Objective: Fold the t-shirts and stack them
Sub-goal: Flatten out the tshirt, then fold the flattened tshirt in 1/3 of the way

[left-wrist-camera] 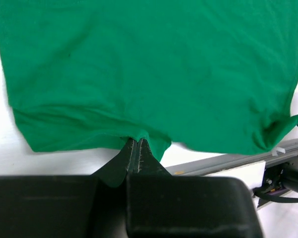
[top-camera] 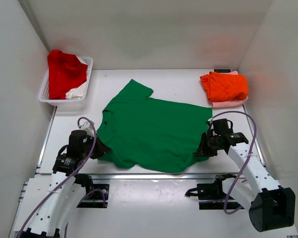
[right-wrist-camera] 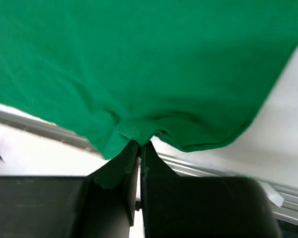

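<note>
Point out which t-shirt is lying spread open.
The green t-shirt, mid-table; the orange t-shirt and pink t-shirt are folded, the red t-shirt sits bunched in the basket.

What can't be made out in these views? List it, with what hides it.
- Top view: pale pink t-shirt lies mostly under the orange t-shirt; only its edge shows.
- Top view: white t-shirt is largely covered by the red t-shirt in the basket.
- Top view: dark item behind the orange t-shirt is too small to identify.
- Wrist views: green t-shirt is cut off by frame edges.
</note>
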